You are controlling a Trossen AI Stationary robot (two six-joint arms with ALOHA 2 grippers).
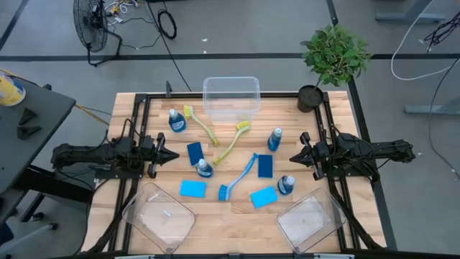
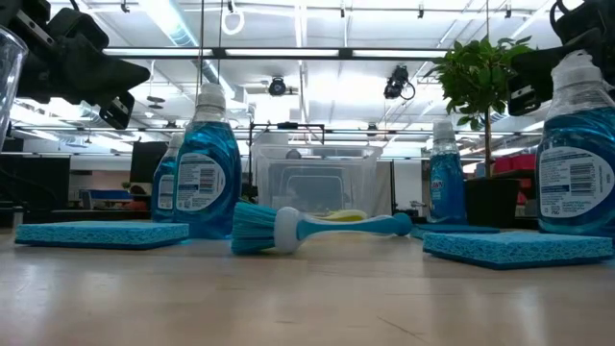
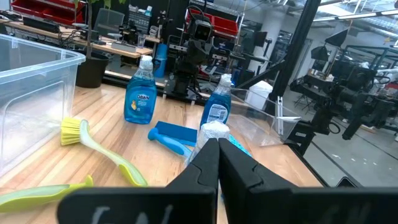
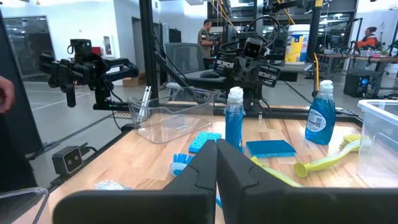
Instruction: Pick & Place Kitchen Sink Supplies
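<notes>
Four blue soap bottles stand on the table (image 1: 176,121) (image 1: 203,168) (image 1: 275,139) (image 1: 285,185). Flat on the wood lie two dark blue sponges (image 1: 195,152) (image 1: 265,165) and two light blue sponges (image 1: 192,188) (image 1: 264,196). Two yellow-green brushes (image 1: 201,124) (image 1: 231,142) and a blue brush (image 1: 238,176) lie between them. My left gripper (image 1: 169,155) (image 3: 214,142) hovers shut at the table's left side, pointing right toward the nearest dark sponge. My right gripper (image 1: 295,157) (image 4: 216,143) hovers shut at the right side, pointing left. Neither touches anything.
A clear bin (image 1: 231,97) stands at the far middle of the table. Two more clear bins sit at the near left (image 1: 158,216) and near right (image 1: 310,219). A potted plant (image 1: 332,57) stands at the far right corner. People show in the room behind.
</notes>
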